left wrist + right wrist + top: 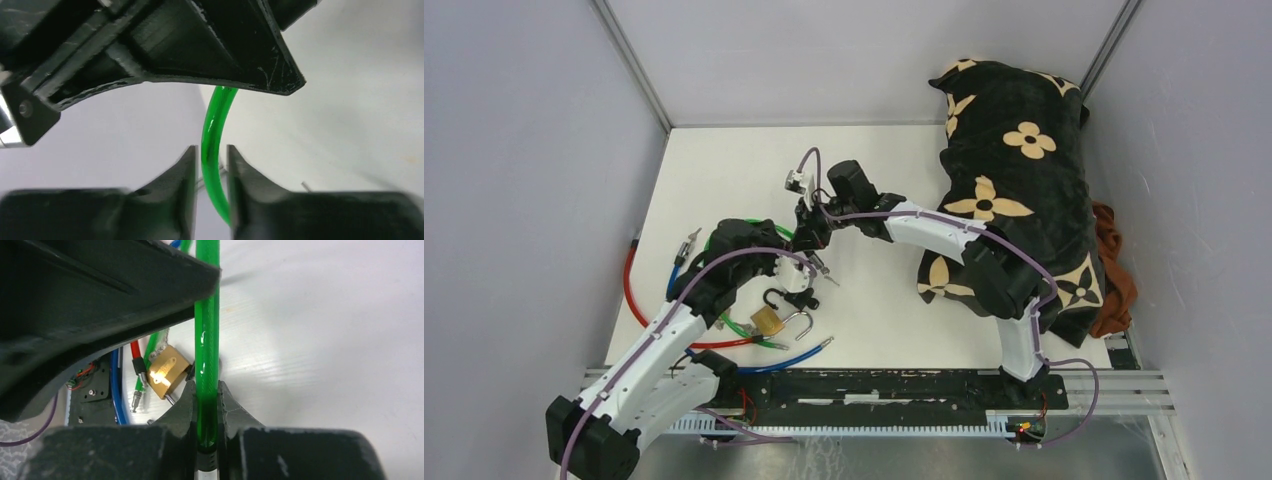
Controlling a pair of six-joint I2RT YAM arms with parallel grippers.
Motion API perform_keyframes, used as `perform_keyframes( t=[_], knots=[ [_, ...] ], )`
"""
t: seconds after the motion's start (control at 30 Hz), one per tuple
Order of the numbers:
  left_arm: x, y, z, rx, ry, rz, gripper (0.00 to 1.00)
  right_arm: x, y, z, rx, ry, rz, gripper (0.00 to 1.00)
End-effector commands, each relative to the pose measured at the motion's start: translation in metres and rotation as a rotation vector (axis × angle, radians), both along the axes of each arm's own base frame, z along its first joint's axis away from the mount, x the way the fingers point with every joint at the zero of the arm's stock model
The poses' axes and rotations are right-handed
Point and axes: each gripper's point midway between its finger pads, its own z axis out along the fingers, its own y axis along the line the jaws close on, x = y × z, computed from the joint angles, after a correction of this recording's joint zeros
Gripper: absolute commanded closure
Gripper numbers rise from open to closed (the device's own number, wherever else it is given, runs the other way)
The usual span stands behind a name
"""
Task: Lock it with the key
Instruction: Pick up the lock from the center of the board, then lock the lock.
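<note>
**Two hands on one green cable**

The left hand (214, 161) is opening around the green cable and the right hand (206, 396) is clamped shut on it over the tabletop (724, 170). One brass padlock (766, 320) lies at 7 o'clock from them, near one red cable (631, 290) and one blue cable (784, 360).

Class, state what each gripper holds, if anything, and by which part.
Only the right gripper pinches the green cable, beside its end fitting; the left gripper is opening, with a curved stretch loose between its fingers.

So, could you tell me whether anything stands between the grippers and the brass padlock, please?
Nothing visible covers the brass padlock, which lies uncovered. However, the right gripper is shut on the green cable, and the left gripper is opening with the cable loose between its fingers.
</note>
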Motion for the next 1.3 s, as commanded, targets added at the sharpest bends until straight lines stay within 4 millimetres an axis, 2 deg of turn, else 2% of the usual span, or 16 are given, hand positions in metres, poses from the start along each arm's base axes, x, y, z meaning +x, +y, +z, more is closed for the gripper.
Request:
perform_keyframes(
  t=[0.0,0.03,0.1,0.17,0.33,0.4,0.5,0.6,0.73,1.03,1.13,1.2,1.27],
  knots=[
    [-0.015,-0.018,0.039,-0.288,0.097,0.028,0.4,0.021,-0.026,0.063,0.125,-0.165,-0.044,1.0],
    [-0.014,-0.02,0.049,-0.403,0.135,0.094,0.27,0.018,-0.034,0.078,0.167,-0.198,-0.031,1.0],
    [-0.011,-0.02,0.065,-0.603,0.225,0.248,0.15,0.007,-0.053,0.093,0.204,-0.251,0.007,1.0],
    [-0.019,-0.021,0.072,-0.742,0.332,0.357,0.11,-0.002,-0.071,0.106,0.208,-0.31,0.032,1.0],
    [-0.065,-0.033,0.093,-1.03,0.475,0.346,0.02,-0.031,-0.121,0.139,0.276,-0.391,0.078,1.0],
    [-0.078,-0.037,0.1,-1.128,0.525,0.346,0.02,-0.04,-0.14,0.159,0.317,-0.453,0.078,1.0],
    [-0.084,-0.035,0.105,-1.265,0.535,0.376,0.02,-0.052,-0.16,0.189,0.357,-0.545,0.062,1.0],
    [-0.089,-0.035,0.1,-1.307,0.522,0.354,0.01,-0.066,-0.174,0.225,0.397,-0.628,0.046,1.0],
    [-0.092,-0.039,0.091,-1.354,0.545,0.335,0.01,-0.075,-0.19,0.26,0.416,-0.731,0.015,1.0],
    [-0.105,-0.04,0.095,-1.54,0.521,0.235,0.02,-0.1,-0.203,0.321,0.505,-0.829,0.057,1.0],
    [-0.112,-0.046,0.098,-1.625,0.562,0.177,0.03,-0.11,-0.204,0.333,0.552,-0.826,0.081,1.0],
    [-0.118,-0.052,0.103,-1.66,0.581,0.11,0.07,-0.117,-0.205,0.337,0.575,-0.808,0.092,1.0],
    [-0.122,-0.059,0.101,-1.69,0.613,0.051,0.18,-0.12,-0.206,0.339,0.585,-0.804,0.091,1.0]
  ],
)
